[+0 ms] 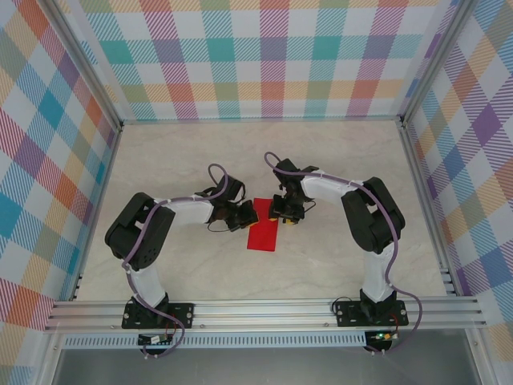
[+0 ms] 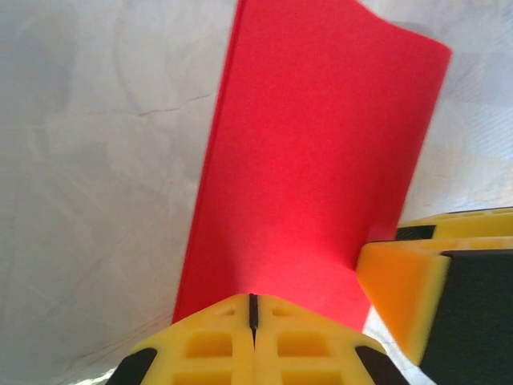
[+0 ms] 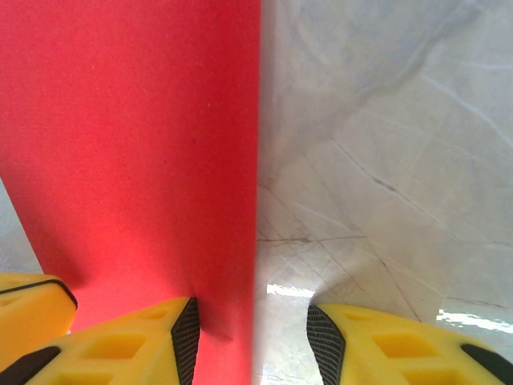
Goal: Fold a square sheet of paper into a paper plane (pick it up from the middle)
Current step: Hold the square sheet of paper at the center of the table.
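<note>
Two grippers: both of mine meet at the sheet of paper [image 1: 263,230], the left gripper [image 1: 244,215] on its left side and the right gripper [image 1: 284,210] on its right.
Left gripper: clenched, the jaws tight together with only a seam between them. The tips sit about midway along the sheet. I cannot tell whether they nip the paper or merely pin it.
Right gripper: jaws part-way apart, grasping nothing. One finger [image 3: 136,341] is down on the sheet and the other is just off it. The sheet's long straight edge runs through the gap.
Sheet: bright red, lying on the table [image 3: 385,160] between my two grippers. It is a narrow rectangle rather than a square, so I judge it is already folded in half.
Why held so: I take the closed left tips as a hold-down, so the thin sheet cannot slide. The right jaws straddle the edge, probably to press the crease or to get under the edge for the next fold.
Stage: early, by my reading. There is no pointed nose and no wings yet.
Risk: the paper may skid if either gripper's pressure lifts.
</note>
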